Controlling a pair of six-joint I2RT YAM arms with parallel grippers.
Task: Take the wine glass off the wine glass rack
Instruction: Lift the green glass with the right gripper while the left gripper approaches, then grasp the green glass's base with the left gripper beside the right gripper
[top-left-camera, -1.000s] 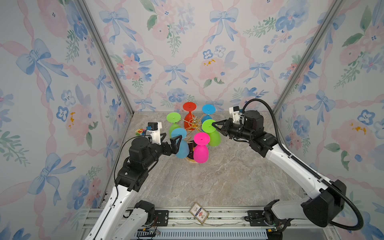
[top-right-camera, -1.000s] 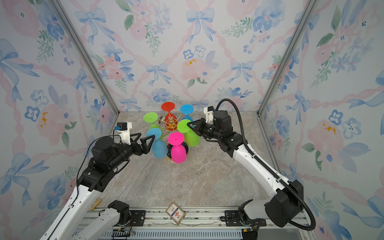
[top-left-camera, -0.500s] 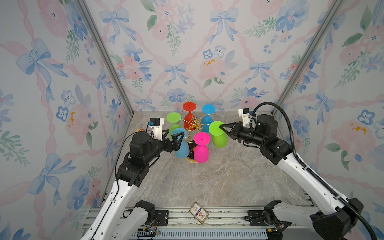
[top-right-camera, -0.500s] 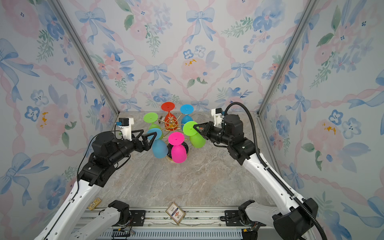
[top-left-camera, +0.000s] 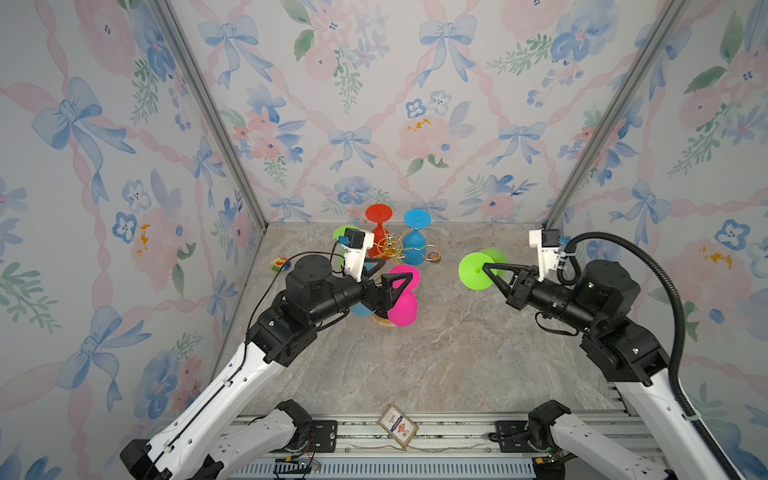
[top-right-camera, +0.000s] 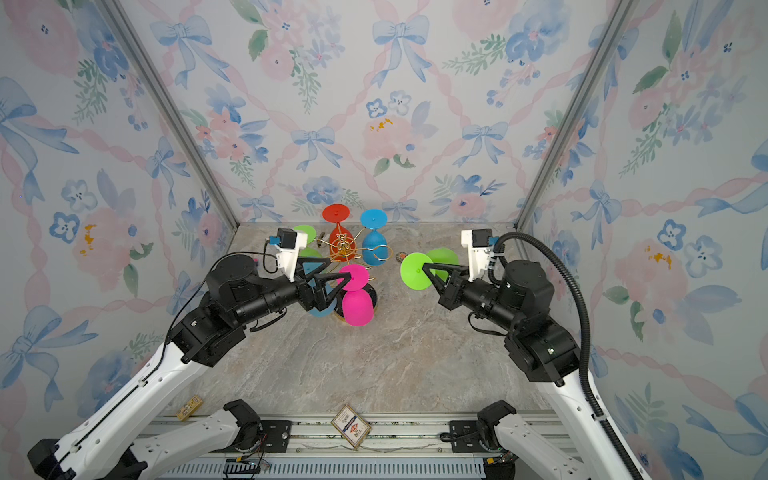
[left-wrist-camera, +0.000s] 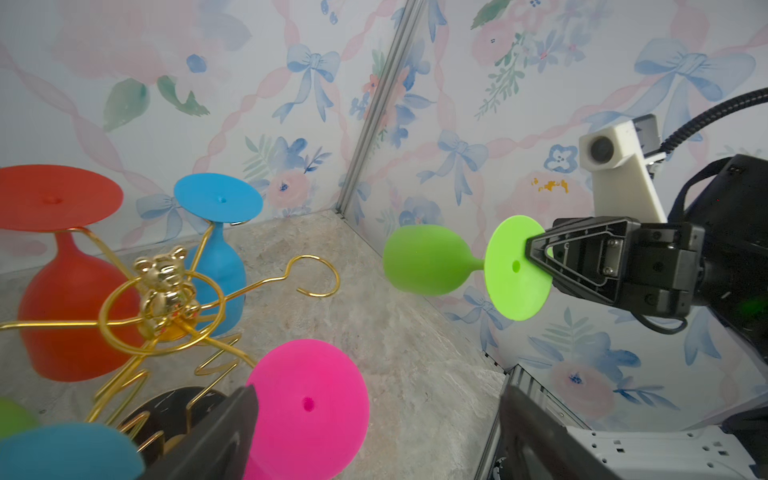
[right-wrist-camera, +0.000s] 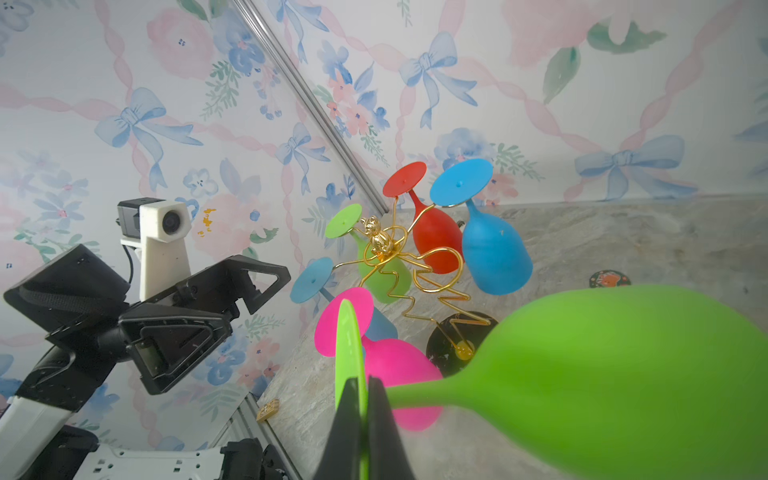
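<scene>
Wine glass (top-left-camera: 478, 270), lime green: off the wine glass rack (top-left-camera: 392, 248) and in the air to its right in both top views, apart from the gold wire. It lies on its side with the stem level, the foot disc turned toward the rack and the bowl behind it toward the back wall.

My right gripper (right-wrist-camera: 365, 388): jaws pinched onto the rim of the foot disc, one finger on each face. The right wrist view shows the disc edge-on between them.

My left gripper (right-wrist-camera: 259, 299): jaws spread wide, holding nothing. It sits just beside the foot of the pink glass (top-left-camera: 402, 307) at the rack's front. I cannot tell whether a finger touches it.

Rack stands upright on its black base (right-wrist-camera: 440, 345) on the marble table (top-left-camera: 415, 365). Hanging bowl-down from its arms:
- pink glass in front
- red glass (top-left-camera: 379, 213) and blue glass (top-left-camera: 413, 245) at the back
- second green glass (right-wrist-camera: 344, 220) and second blue glass (right-wrist-camera: 311, 279) on its left in the top views

One hooked arm (left-wrist-camera: 318, 279) is bare and points toward the held glass. A gold bear (left-wrist-camera: 164, 274) tops the stem.

A small card (top-left-camera: 397, 426) lies at the front rail.
</scene>
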